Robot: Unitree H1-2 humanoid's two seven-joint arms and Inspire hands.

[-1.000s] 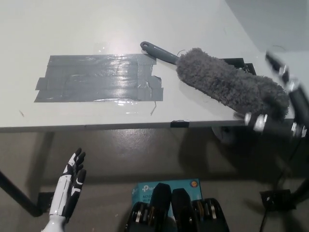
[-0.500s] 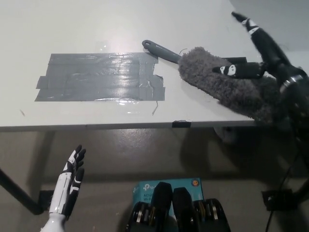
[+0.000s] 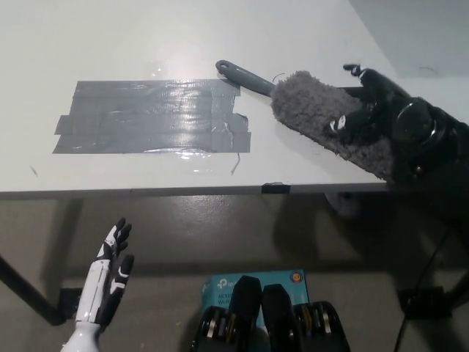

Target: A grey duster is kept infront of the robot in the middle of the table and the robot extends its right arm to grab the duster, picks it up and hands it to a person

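The grey duster (image 3: 311, 108) lies on the white table (image 3: 146, 44) at the right, its fluffy head pointing toward the table's right corner. Its dark handle (image 3: 244, 76) points up-left. My black right hand (image 3: 374, 110) hovers over the far right part of the fluffy head, fingers apart, with one finger above the fluff. The end of the head under the hand is hidden. The duster is still flat on the table. My white left hand (image 3: 108, 282) hangs open below the table's front edge at the lower left.
A large patch of grey tape (image 3: 150, 117) covers the table's middle-left, next to the handle. The table's front edge runs across the picture's middle. On the floor below are a teal box (image 3: 253, 287), a black table leg (image 3: 26, 297) and a black stand with cables (image 3: 423, 301).
My right arm swung in from the right edge, passed over the duster's head and came down toward it. The duster stayed in place. The left hand barely moved.
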